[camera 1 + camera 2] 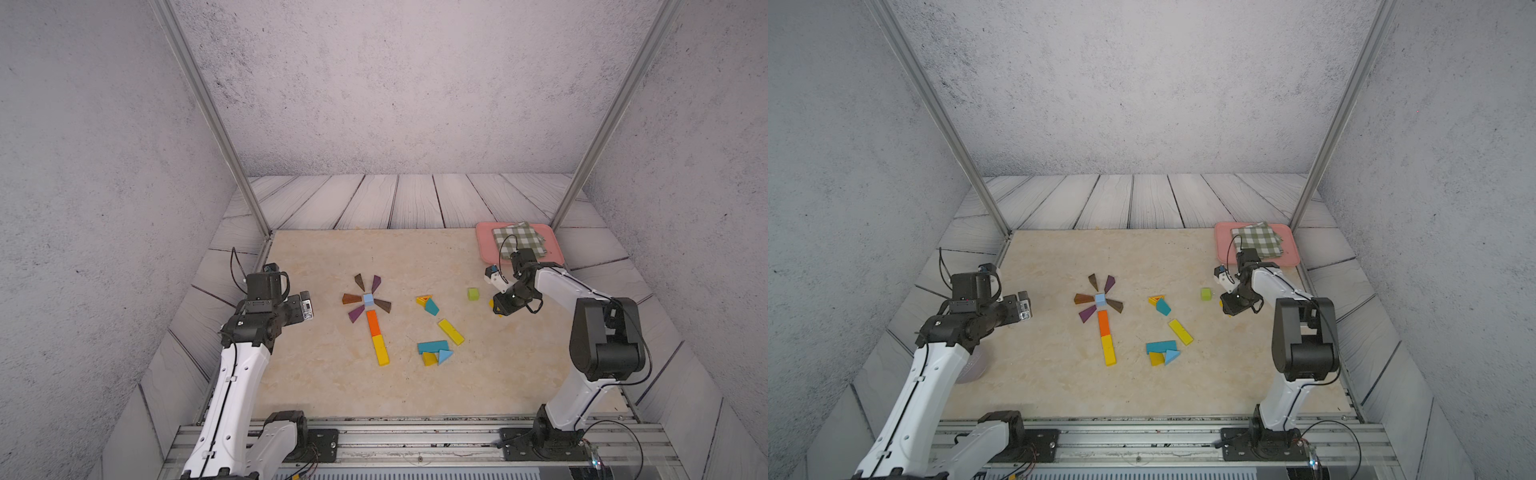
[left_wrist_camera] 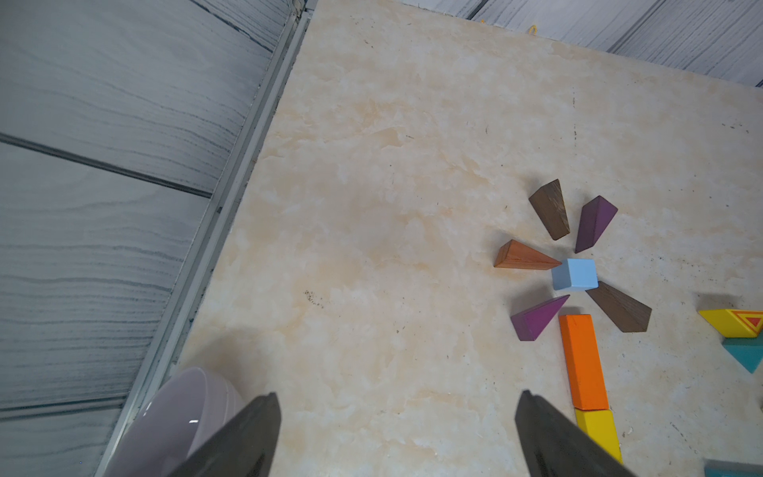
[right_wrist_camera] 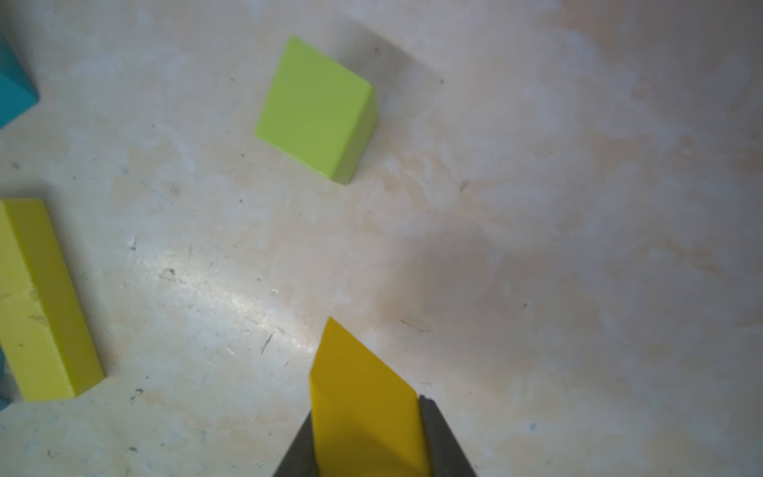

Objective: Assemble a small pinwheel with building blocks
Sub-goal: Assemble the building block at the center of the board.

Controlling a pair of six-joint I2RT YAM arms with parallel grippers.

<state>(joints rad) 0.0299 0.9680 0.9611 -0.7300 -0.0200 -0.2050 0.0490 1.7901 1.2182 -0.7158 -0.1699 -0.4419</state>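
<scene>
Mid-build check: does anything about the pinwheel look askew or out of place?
Slightly. Around the light-blue wooden cube the spacing is uneven: the upper dark-brown wooden wedge and upper purple wedge crowd together, while a wide gap shows between that purple wedge and the lower dark-brown wedge. Nothing looks spilled or damaged.

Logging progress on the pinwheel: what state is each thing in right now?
left gripper: fingers open, empty
right gripper: shut on yellow block
light-blue cube: flat, five wedges fanned around it
orange bar: flat, end to end with yellow bar
green cube: loose, apart from the rest
checked cloth: folded, on pink tray
</scene>
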